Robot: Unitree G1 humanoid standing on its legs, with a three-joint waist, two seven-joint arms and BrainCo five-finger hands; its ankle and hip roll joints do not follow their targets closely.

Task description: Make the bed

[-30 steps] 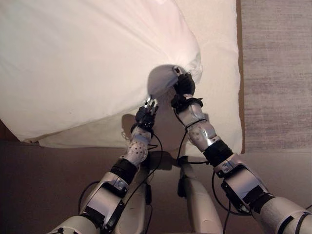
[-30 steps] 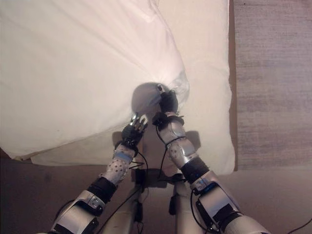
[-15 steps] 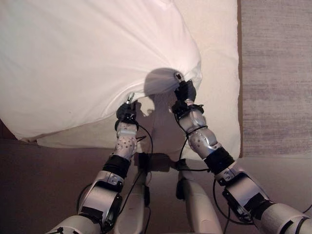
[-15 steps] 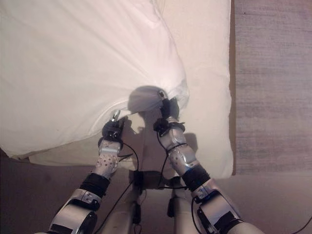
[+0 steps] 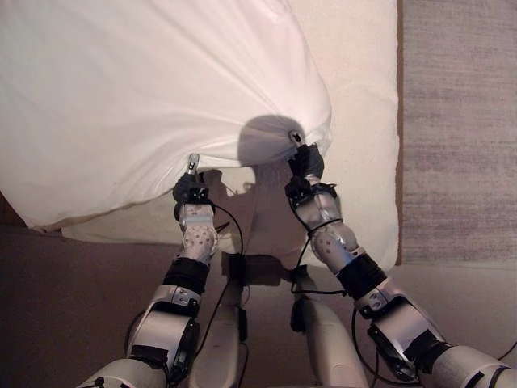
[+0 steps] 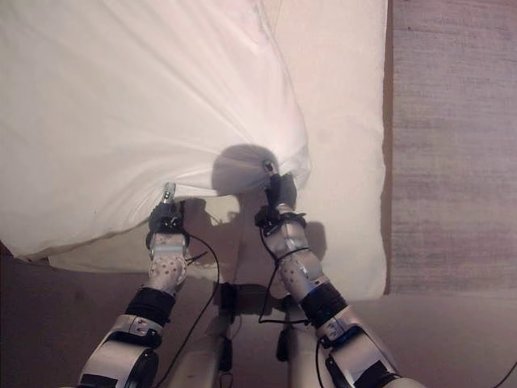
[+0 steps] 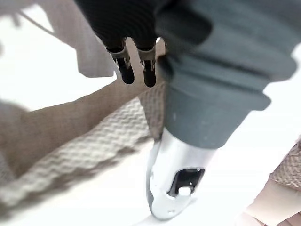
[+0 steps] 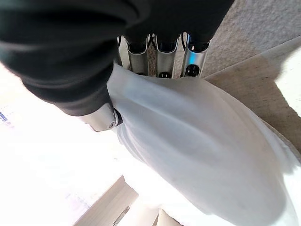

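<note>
A big white duvet (image 5: 145, 89) lies across the bed, its near corner bunched and lifted off the cream mattress sheet (image 5: 363, 97). My right hand (image 5: 305, 162) is shut on that bunched corner; in the right wrist view the cloth (image 8: 197, 141) runs out from under the curled fingers (image 8: 160, 52). My left hand (image 5: 189, 191) is at the duvet's near edge, a little to the left, open. A taut crease runs between the two hands. In the left wrist view the left hand's fingers (image 7: 136, 70) sit above white cloth and woven fabric.
The bare sheet shows along the bed's right side and near edge. A thin wooden bed edge (image 5: 398, 121) borders a grey carpet (image 5: 456, 121) on the right. Brown floor (image 5: 65, 275) lies in front of the bed.
My left hand has moved left along the duvet's edge, still open. The right hand kept its grip, and the edge between the hands has pulled taut.
</note>
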